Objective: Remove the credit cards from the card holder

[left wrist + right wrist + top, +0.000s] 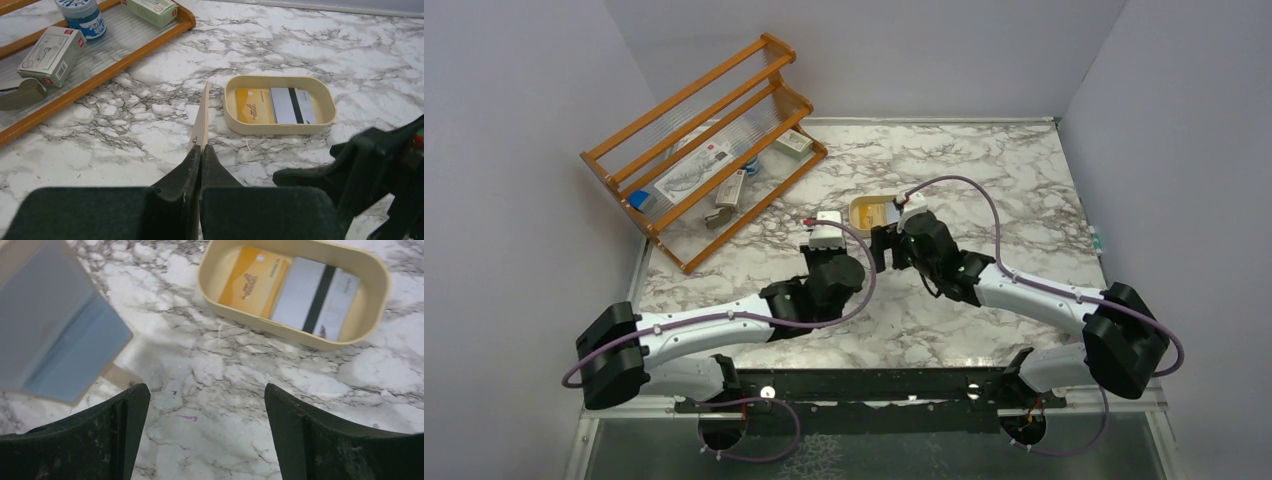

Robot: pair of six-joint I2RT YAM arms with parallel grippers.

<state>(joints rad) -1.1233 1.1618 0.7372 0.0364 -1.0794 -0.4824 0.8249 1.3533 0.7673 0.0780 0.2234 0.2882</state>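
My left gripper (201, 149) pinches the floppy-looking card holder (202, 117) upright by its edge. My right gripper (207, 407) gapes wide beside it. 2 stiff, slick credit cards (255, 282) lie ahead in the tray (295, 337), probably best pinched edgewise.

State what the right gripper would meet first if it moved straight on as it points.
The right gripper would probably meet bare marble table first, short of the cream tray; depth is unclear.
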